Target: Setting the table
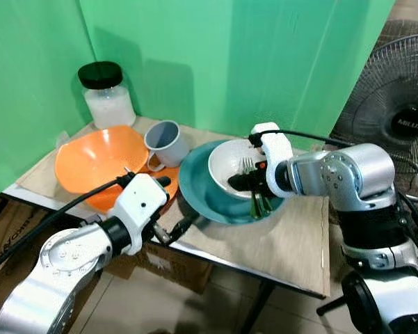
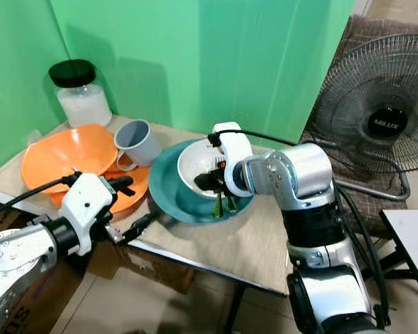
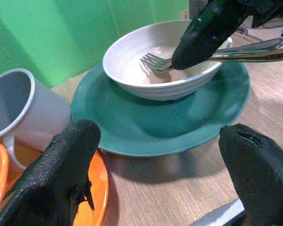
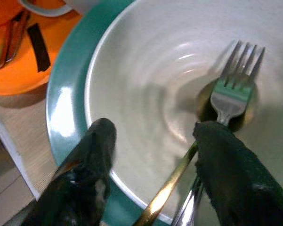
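Jar (image 1: 105,94): upper left of the head view, black lid, white contents, standing against the green backdrop (image 1: 229,62) at the table's back corner.
Orange bowl (image 1: 97,158): left of frame, just below the jar, sitting on an orange plate (image 1: 168,186) whose rim shows at its lower right.
Grey mug (image 1: 165,142): just right of the orange bowl, tilted, mouth toward the camera, resting at the orange plate's edge and beside the teal plate.
My left gripper (image 3: 160,174): lower left of the head view, at the table's near edge in front of the orange plate. Fingers spread wide, nothing between them; the wrist view looks between them at the teal plate.
Table (image 1: 278,247): pale wood-grain top, bare patch at lower centre.
Teal plate (image 1: 202,188): centre of frame, carrying the white bowl.
White bowl (image 1: 229,163): centre, on the teal plate.
Fork (image 4: 233,84): tines inside the white bowl, handle over its rim. A spoon bowl lies under the tines; a gold-coloured handle runs alongside.
My right gripper (image 4: 153,141): centre right, over the white bowl's rim. Fingers apart, one touching the handles, not clamped on them.
Fan (image 1: 396,118): far right, dark wire cage, behind my right arm.
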You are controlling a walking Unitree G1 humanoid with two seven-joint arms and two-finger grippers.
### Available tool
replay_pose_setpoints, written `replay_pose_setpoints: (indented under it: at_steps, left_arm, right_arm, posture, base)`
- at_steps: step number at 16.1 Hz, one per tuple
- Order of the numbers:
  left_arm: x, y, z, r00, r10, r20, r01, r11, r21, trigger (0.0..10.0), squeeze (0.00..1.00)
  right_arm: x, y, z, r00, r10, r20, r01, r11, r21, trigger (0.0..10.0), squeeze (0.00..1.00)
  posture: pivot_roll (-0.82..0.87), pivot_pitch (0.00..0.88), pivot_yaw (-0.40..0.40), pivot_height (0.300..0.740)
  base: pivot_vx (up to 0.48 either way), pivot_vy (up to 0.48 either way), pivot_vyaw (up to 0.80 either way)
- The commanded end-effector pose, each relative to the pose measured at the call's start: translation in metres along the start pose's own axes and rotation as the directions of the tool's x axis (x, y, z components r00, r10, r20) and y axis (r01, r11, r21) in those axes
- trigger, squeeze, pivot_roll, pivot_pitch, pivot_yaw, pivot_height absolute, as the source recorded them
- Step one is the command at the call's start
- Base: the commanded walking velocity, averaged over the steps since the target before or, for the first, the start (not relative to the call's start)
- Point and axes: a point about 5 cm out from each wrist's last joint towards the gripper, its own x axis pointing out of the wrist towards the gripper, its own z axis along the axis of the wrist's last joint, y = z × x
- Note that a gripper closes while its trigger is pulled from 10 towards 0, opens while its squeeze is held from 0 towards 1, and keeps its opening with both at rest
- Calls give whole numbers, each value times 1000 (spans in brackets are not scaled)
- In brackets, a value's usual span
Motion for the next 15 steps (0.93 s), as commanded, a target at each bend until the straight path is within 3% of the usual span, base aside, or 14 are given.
replay_pose_setpoints:
  at_steps: [1,15]
  left_arm:
    - [0,-3,3,1000,-20,6,20,1000,4,10000,0]
    - [3,-6,2,999,-43,13,43,999,0,10000,0]
  right_arm:
    - [-1,-2,4,1000,-12,-1,12,1000,17,0,0]
    - [5,-4,5,1000,-16,-8,16,999,37,0,0]
  posture:
    - [-130,41,-10,740]
    - [-135,39,-10,740]
  base:
    - [0,0,0]
    - [0,0,0]
